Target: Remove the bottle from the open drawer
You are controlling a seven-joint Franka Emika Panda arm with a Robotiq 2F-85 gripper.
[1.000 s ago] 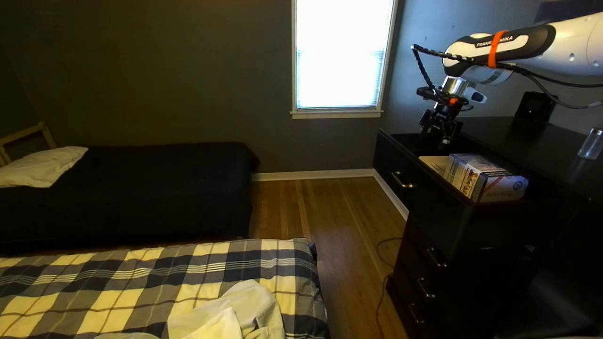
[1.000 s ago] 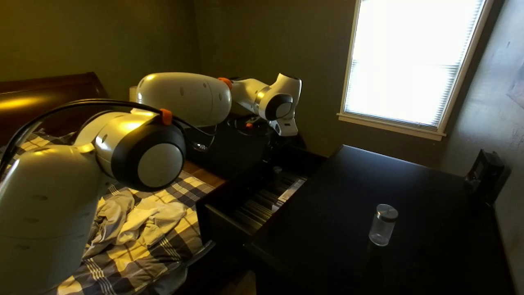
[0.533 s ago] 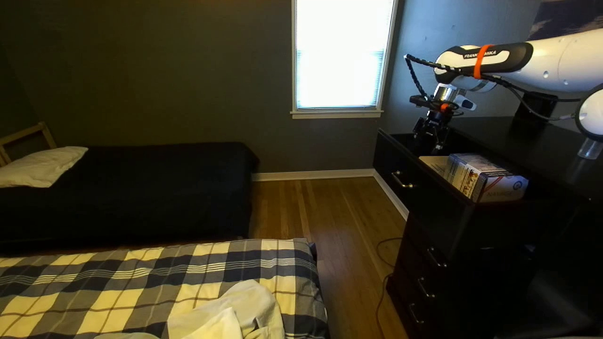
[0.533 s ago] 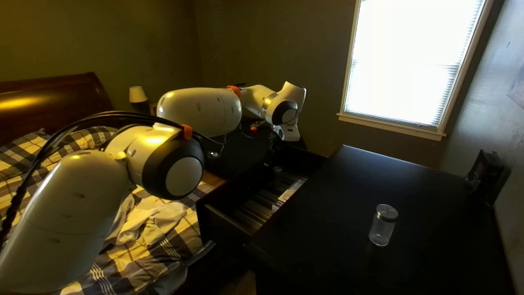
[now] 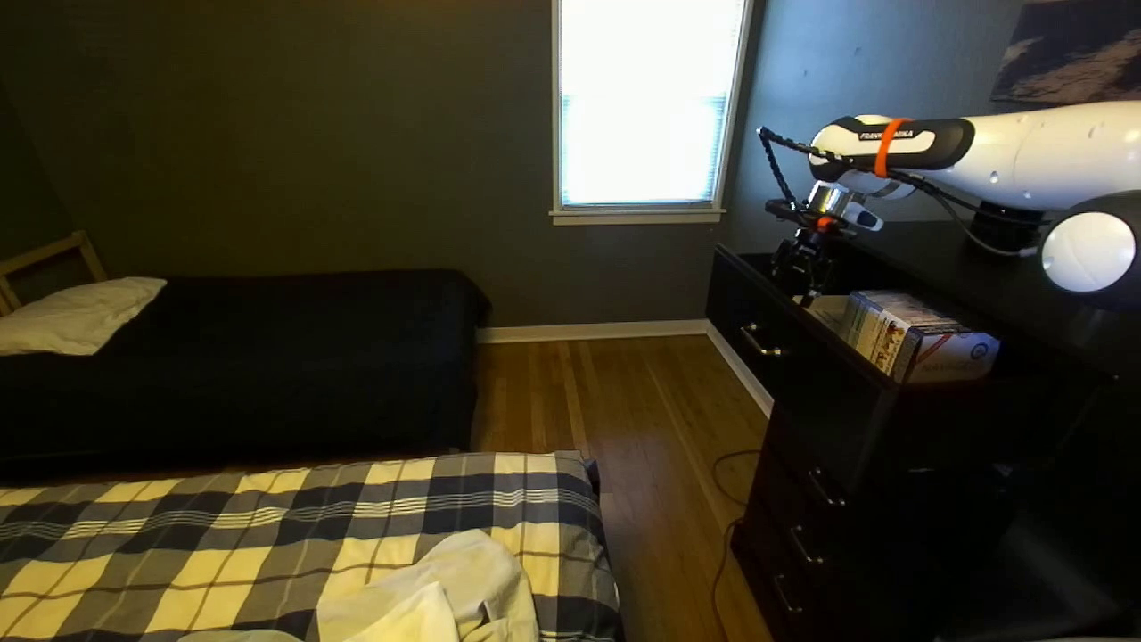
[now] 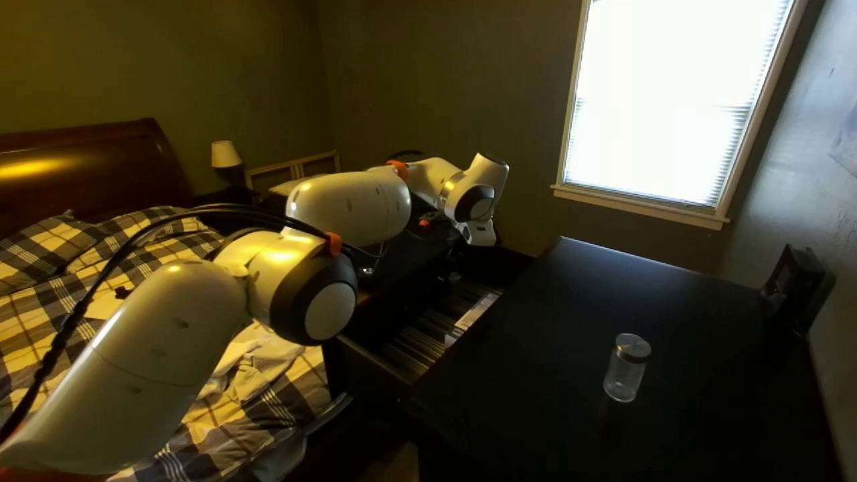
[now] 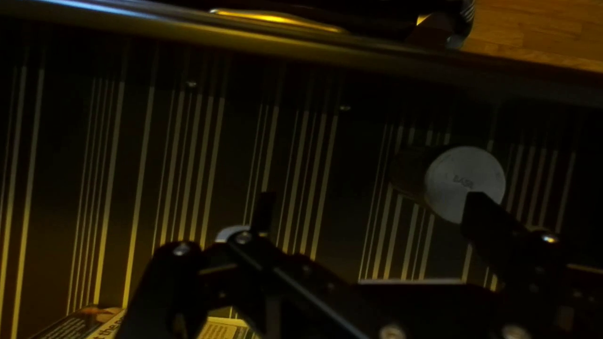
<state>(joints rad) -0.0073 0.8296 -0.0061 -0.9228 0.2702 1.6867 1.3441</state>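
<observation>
Nearest on the left, a plaid bed [image 5: 294, 535] is spread out, with a black-covered bed [image 5: 267, 357] farther off; a lamp [image 6: 225, 154] at far left shows only in an exterior view. To the right, the top drawer [image 5: 820, 383] stands open from a black dresser [image 6: 569, 288]. The bottle [image 7: 445, 181] is inside, toward the far end, on a striped bottom; the wrist view shows its pale lid [image 7: 461, 176] lettered, apparently starting "BAS". Close by is the gripper [image 7: 370, 200], jaws apart, with one fingertip [image 7: 480, 212] overlapping the lid in that view; I can't tell whether they touch. Nearer in the drawer, a white box [image 5: 954, 358] carries blurry letters like "NAVAGE"; the wrist view catches "t the" on printed matter [image 7: 106, 327]. Above, the arm [image 5: 1034, 152] reads "FRANK", with blurrier letters past an orange band [image 5: 887, 147]. Farther right, a clear jar [image 6: 626, 378] stands on the dresser, visible only in an exterior view.
</observation>
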